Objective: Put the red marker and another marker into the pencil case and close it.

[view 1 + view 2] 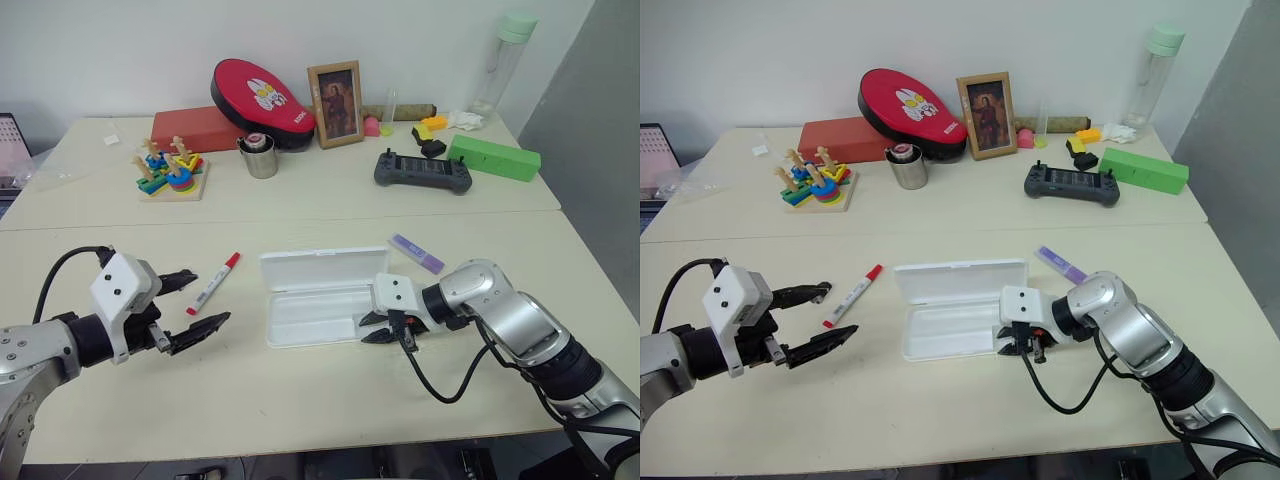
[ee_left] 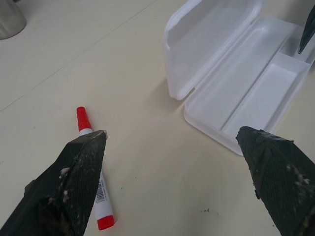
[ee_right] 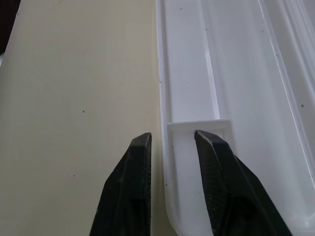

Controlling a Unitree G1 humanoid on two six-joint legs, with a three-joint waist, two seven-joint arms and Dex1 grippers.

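Case-opening step basically done: pencil case (image 1: 320, 296) open, right gripper (image 3: 172, 147) straddling its rim slightly parted, left gripper (image 1: 196, 300) spread wide, next grabbing red marker (image 1: 213, 283).

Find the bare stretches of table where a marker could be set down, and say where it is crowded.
Bare: the near table edge in front of the open pencil case, and the strip between the case and the stacking toy. Crowded: the far edge, from the red box and picture frame to the green box.
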